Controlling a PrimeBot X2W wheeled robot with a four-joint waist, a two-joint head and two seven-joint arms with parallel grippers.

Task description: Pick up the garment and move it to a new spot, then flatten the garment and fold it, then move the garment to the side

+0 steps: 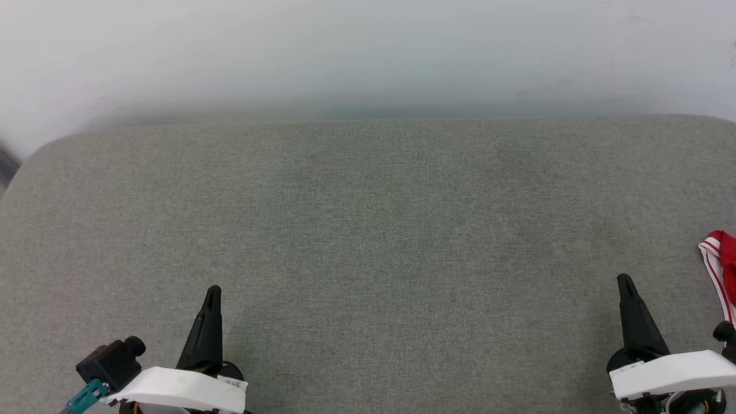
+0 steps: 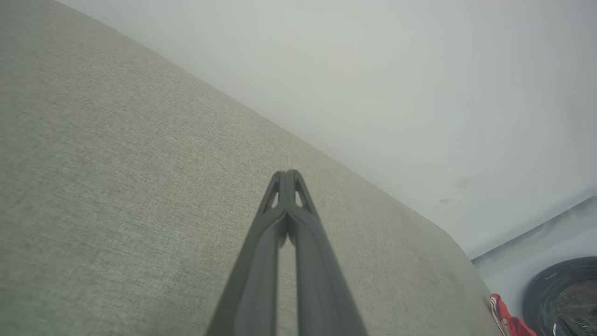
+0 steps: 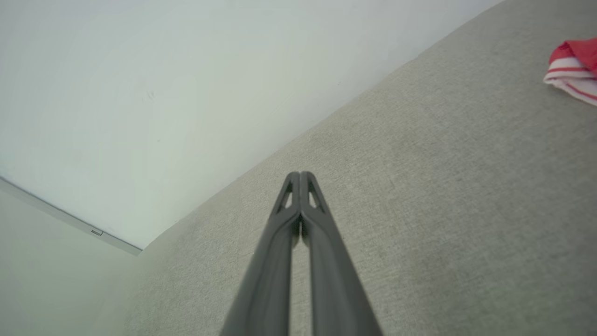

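A small part of the garment (image 1: pixel 721 270), red with red-and-white striped trim, lies at the right edge of the grey fabric table (image 1: pixel 368 230); the rest is out of view. The same red and striped cloth (image 3: pixel 574 69) sits at the upper right of the right wrist view, and a red scrap of the garment (image 2: pixel 508 319) shows at the table's far corner in the left wrist view. My left gripper (image 1: pixel 213 292) is shut and empty at the lower left. My right gripper (image 1: pixel 624 282) is shut and empty at the lower right, a little left of the cloth. Fingertips meet in both wrist views (image 2: pixel 288 173) (image 3: pixel 300 174).
A pale wall (image 1: pixel 368 52) rises behind the table's far edge. The table's far-left corner is rounded (image 1: pixel 34 155). A dark round object (image 2: pixel 564 298) sits on the floor beyond the table's corner in the left wrist view.
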